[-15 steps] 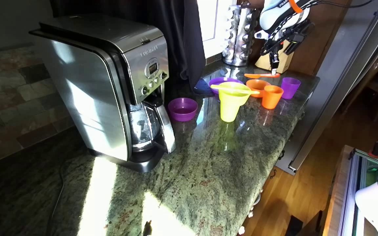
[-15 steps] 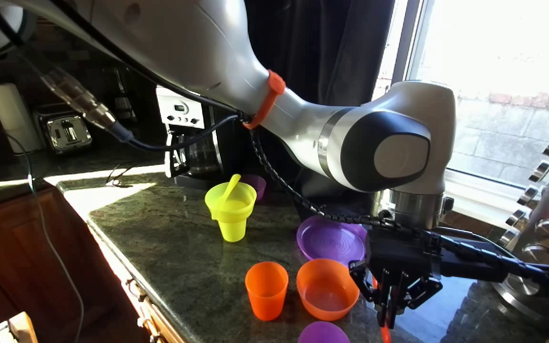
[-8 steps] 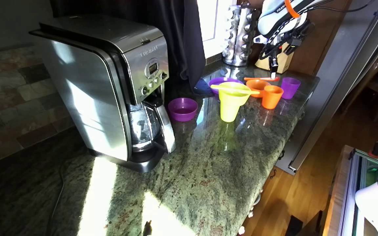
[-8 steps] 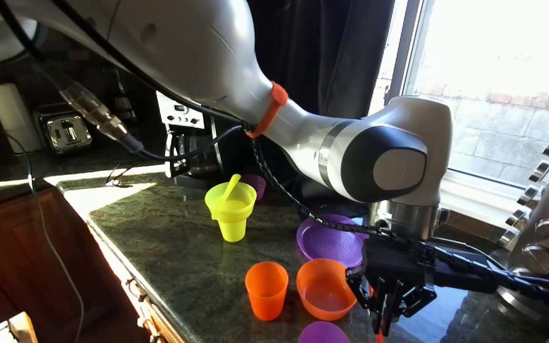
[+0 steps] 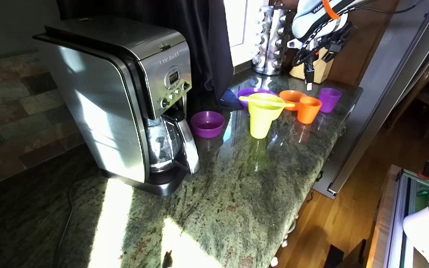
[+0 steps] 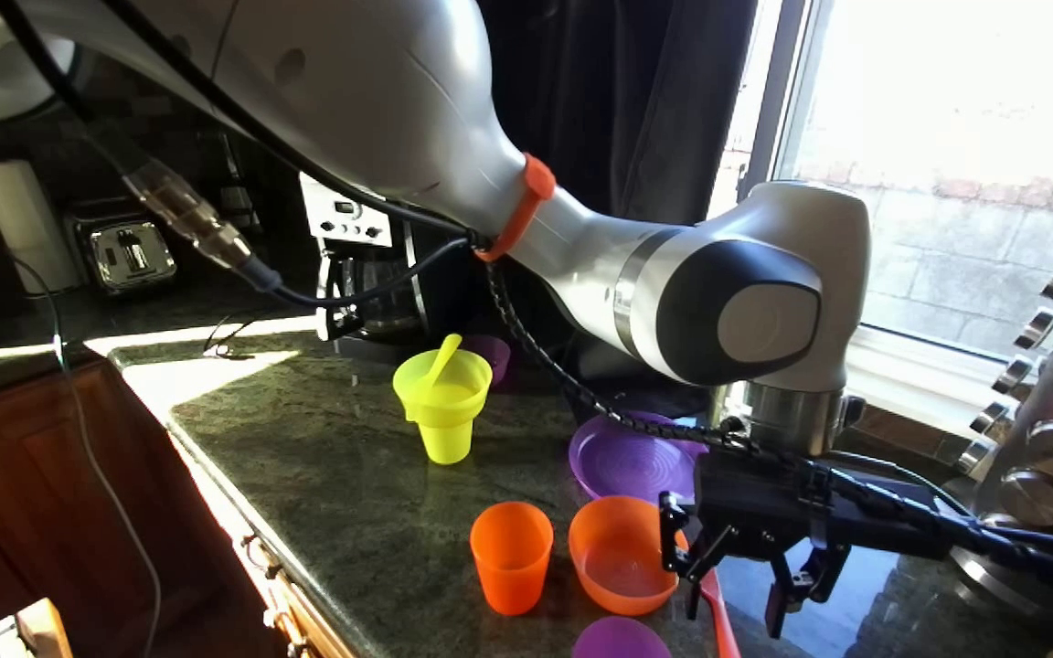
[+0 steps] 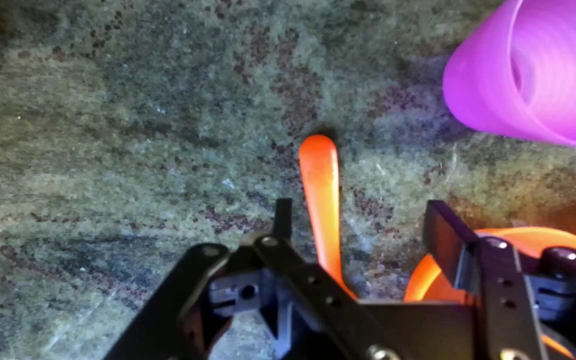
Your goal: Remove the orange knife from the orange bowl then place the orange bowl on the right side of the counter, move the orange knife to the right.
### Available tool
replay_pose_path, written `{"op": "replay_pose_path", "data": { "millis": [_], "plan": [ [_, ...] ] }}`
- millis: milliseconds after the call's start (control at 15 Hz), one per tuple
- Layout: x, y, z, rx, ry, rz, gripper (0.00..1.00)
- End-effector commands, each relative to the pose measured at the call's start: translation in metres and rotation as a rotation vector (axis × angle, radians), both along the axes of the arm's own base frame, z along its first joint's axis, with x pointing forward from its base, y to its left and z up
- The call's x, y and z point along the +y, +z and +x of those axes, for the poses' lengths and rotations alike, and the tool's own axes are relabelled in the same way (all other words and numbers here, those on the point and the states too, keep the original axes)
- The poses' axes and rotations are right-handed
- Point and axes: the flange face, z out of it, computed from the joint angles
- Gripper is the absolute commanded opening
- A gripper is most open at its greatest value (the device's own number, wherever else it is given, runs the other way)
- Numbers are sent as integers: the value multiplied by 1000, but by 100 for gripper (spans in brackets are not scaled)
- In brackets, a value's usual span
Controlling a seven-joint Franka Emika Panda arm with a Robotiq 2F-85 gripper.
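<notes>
While the knife (image 7: 323,200) lies on the counter (image 7: 178,125), just beside the orange bowl (image 6: 622,553) and outside it, removal is judged complete. Knife: apparently light, thin, smooth plastic, liable to skid but unlikely to break; best taken at mid-length, across its narrow width. Orange bowl: likely light, slightly flexible; pinch 1 wall at the rim. Gripper (image 7: 360,220): 2 fingers spread wide, nothing held; wrist view shows the knife between them, apparently untouched. Finger contact with the orange bowl: cannot be told.
</notes>
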Motion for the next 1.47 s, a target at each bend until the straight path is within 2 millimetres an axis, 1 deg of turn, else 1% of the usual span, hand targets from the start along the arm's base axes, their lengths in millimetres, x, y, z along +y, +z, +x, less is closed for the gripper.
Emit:
{"op": "replay_pose_path", "data": {
  "millis": [0,200,333,533,667,1067,1400],
  "plan": [
    [2,25,-2,-52,-50,43,100],
    [12,55,-11,-101,-153,57,100],
    [19,72,-18,-120,-190,60,100],
    [28,94,-28,-142,-210,47,100],
    [33,104,-34,-156,-224,41,100],
    [45,121,-51,-183,-273,21,100],
    [54,126,-63,-187,-293,14,100]
  ]
}}
